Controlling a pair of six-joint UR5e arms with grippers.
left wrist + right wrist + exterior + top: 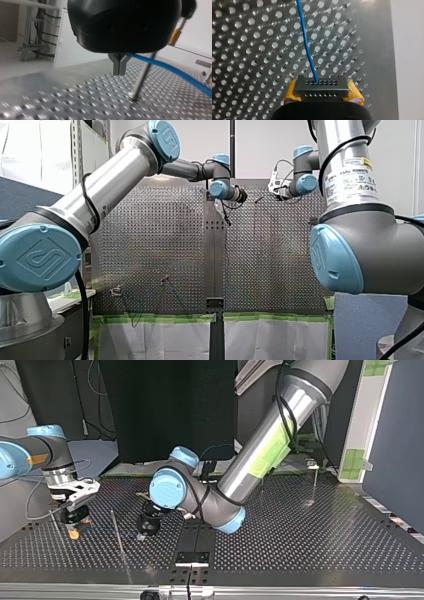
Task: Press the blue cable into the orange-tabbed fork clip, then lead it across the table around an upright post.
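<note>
Blue cable (308,50) runs from the orange-tabbed fork clip (74,534), under my right gripper (74,519) (grip: can't tell) near the table (300,540) edge at the top view's left, to my left gripper (119,70) — pinching it just beside the upright post (143,75). Routing step, I'd say: next, swing the pinched end round the post without yanking the clip end. No containers — clip seating hidden.

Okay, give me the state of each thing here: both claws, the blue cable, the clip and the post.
left claw: shut on the blue cable.
right claw: low over the orange-tabbed clip.
blue cable: runs nearly straight between the claws.
orange-tabbed clip: under the right claw, cable seating hidden.
post: upright, cable crossing it.
</note>
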